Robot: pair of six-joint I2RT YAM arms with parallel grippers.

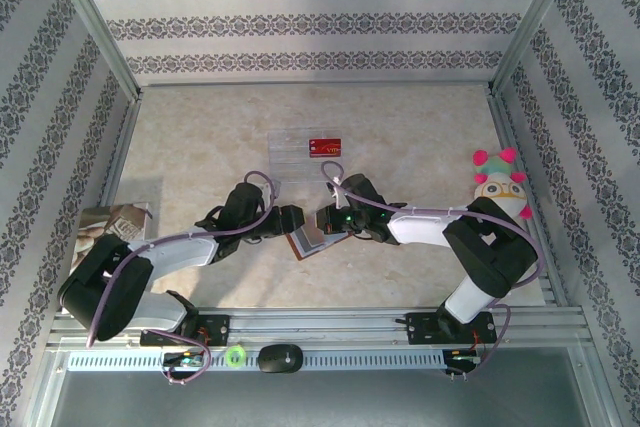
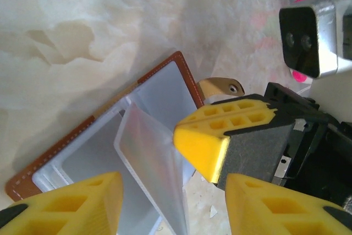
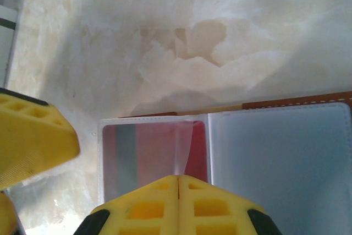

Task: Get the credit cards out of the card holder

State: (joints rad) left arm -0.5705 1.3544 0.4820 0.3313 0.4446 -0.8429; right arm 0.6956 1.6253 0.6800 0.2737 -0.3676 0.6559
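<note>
Left jaws partly open astride a clear sleeve (image 2: pixel 151 163) of the card holder (image 2: pixel 165 89); right jaws closed, seemingly pressing it.

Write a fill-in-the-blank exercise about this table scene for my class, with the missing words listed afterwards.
1. The brown wallet lies ___ on the table.
2. The card on the clear tray is ___.
3. The right gripper is ___.
4. The plush toy stands on the ___ arm's side.
Missing words: open; red; shut; right.
</note>
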